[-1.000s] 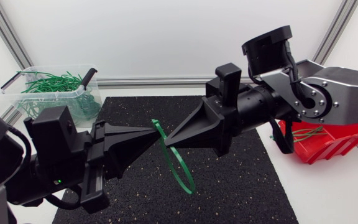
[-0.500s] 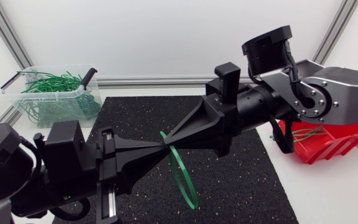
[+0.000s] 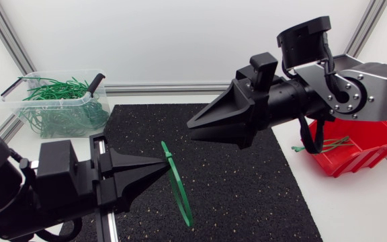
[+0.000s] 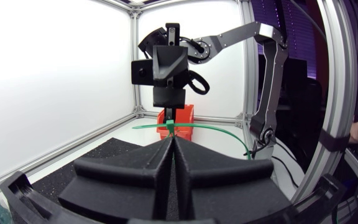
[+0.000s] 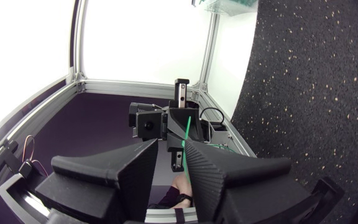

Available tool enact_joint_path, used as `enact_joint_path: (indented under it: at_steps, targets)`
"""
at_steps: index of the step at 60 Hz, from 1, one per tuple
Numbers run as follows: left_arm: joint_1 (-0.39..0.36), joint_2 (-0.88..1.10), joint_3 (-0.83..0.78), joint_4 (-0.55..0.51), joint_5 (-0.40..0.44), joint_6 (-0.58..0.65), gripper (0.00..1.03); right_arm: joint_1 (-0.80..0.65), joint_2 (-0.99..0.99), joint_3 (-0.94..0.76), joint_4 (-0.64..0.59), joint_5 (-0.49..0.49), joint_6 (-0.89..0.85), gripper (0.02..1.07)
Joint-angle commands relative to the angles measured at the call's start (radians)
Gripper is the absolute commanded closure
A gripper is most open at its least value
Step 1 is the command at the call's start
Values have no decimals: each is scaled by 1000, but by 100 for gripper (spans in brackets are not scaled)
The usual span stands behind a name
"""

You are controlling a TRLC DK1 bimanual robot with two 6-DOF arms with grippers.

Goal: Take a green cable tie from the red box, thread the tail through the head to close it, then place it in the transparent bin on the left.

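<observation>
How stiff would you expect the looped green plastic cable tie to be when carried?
Probably springy, not floppy: the green cable tie holds a hoop shape though the left gripper pinches one spot. Likely light: it looks thin.

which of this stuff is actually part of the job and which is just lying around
Job: looped green cable tie, pinched in the left tool; right tool, open; red box; transparent bin.
Lying about: black mat; green ties already in the bin; spare ties in the red box.

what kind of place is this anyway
Probably a robotics lab test cell: left arm and right arm over a black mat, aluminium frame around it, transparent bin and red box holding green cable ties.
</observation>
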Motion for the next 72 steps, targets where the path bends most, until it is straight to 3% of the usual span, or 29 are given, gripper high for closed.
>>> enact_joint_path:
  at_steps: [1, 8, 23, 38, 59, 61, 68, 72]
  targets:
    - [6, -18, 2, -25, -23, 99, 100, -6, 14, 42, 1, 2, -76, 69]
    - [14, -16, 23, -66, -44, 165, 100, -2, 74, 86, -66, 0, -192, 58]
    - [-44, -11, 20, -55, -198, 355, 100, 4, 154, 119, -83, 11, -285, 55]
    - [-130, -8, 40, -68, -327, 444, 100, 29, 189, 125, -85, 48, -412, 51]
    - [-161, 21, 45, -61, -354, 452, 100, 96, 171, 94, -82, 55, -473, 52]
    - [-167, 22, 43, -60, -356, 452, 100, 101, 168, 92, -83, 55, -473, 57]
    - [-179, 25, 43, -57, -373, 457, 100, 109, 145, 86, -80, 59, -473, 93]
    - [-181, 25, 43, -55, -376, 457, 100, 107, 142, 80, -79, 62, -473, 101]
